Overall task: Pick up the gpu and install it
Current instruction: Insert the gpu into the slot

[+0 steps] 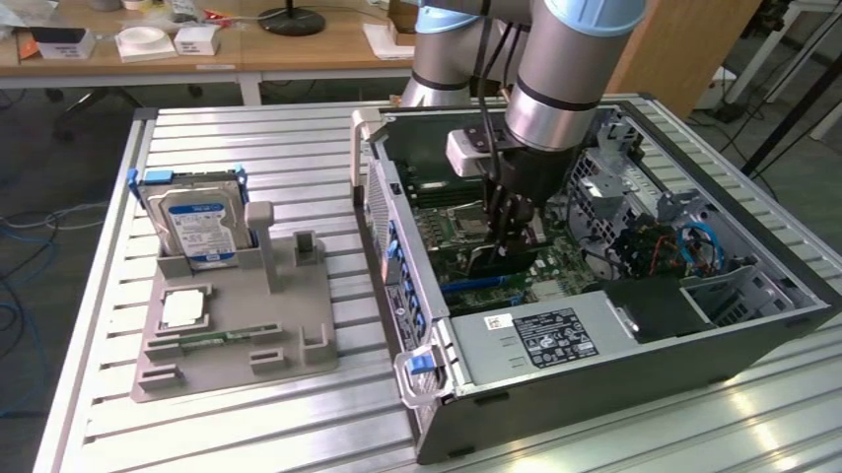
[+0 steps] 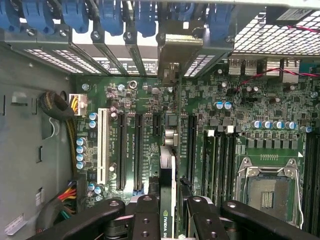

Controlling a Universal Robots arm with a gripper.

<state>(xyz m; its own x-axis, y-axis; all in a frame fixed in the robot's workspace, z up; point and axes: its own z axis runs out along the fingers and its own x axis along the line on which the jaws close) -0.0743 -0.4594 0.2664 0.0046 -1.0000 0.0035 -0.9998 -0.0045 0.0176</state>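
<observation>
The gripper [image 1: 511, 229] pinches the gpu [image 2: 167, 192] edge-on inside the open computer case [image 1: 618, 394]. The card hangs over the expansion slots of the green motherboard [image 2: 250, 100].

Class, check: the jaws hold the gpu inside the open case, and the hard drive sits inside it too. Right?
No: the hard drive stands in the grey holder outside the case, as the exterior view shows. The jaws do hold the gpu.
</observation>
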